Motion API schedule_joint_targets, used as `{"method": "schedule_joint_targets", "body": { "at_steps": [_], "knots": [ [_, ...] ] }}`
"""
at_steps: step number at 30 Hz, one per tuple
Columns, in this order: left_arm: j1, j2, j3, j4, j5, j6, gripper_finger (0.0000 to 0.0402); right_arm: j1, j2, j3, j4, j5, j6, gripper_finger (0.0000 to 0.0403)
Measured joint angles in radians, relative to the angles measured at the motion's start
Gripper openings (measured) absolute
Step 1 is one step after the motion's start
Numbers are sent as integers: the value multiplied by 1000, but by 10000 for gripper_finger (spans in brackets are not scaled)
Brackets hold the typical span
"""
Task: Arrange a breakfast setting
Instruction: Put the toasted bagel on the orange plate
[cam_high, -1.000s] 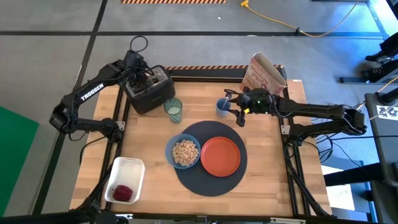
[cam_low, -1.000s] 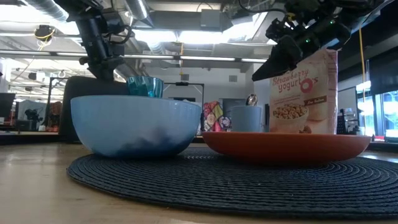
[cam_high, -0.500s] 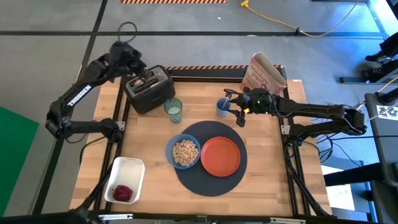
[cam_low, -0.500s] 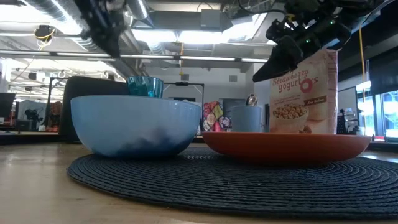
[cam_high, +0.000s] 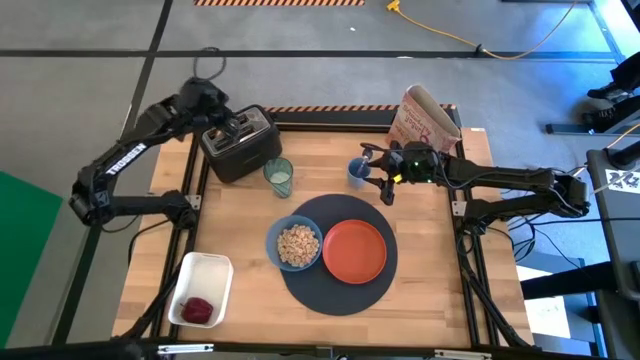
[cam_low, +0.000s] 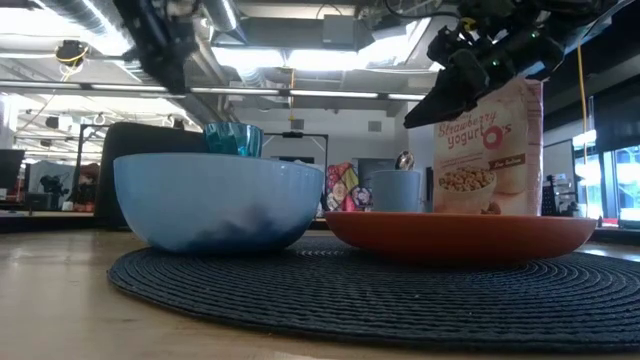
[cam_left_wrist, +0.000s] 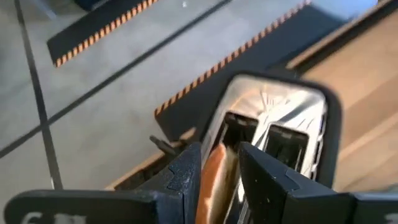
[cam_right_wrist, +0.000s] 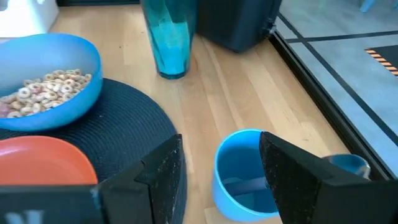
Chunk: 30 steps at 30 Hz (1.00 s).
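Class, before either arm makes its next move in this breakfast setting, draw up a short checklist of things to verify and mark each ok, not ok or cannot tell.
1. Small blue bowl with cereal sits on the large dark blue-grey round mat: ok.
2. Orange plate lies on the mat beside the bowl: ok.
3. Translucent green tumbler stands upright, off the mat near the black toaster: ok.
4. Left gripper holds a slice of toast above the toaster: ok.
5. Right gripper open over the small blue cup: ok.
6. Metal spoon placed at the setting: not ok, it stands in the cup.
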Motion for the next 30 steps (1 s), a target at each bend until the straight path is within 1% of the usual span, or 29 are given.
{"method": "schedule_joint_targets", "body": {
  "at_steps": [3,8,14,17,19,25,28,30],
  "knots": [
    [13,34,-59,27,1,12,103,0,0,0,0,0,1,204],
    [58,96,-95,76,-8,50,110,0,0,0,0,0,1,204],
    [85,140,-95,110,10,62,153,0,0,0,-1,0,-6,204],
    [101,147,-95,93,30,63,175,-1,0,0,-10,2,-11,204],
    [108,148,-95,71,36,62,183,-1,0,0,-14,10,-14,204],
    [108,146,-93,-45,25,32,184,-1,0,0,-16,10,-18,204],
    [107,146,-92,-72,-3,31,170,-1,0,0,-10,11,-18,204],
    [107,146,-92,-72,-3,31,155,-1,0,0,-7,11,-18,204]
  ]
}}
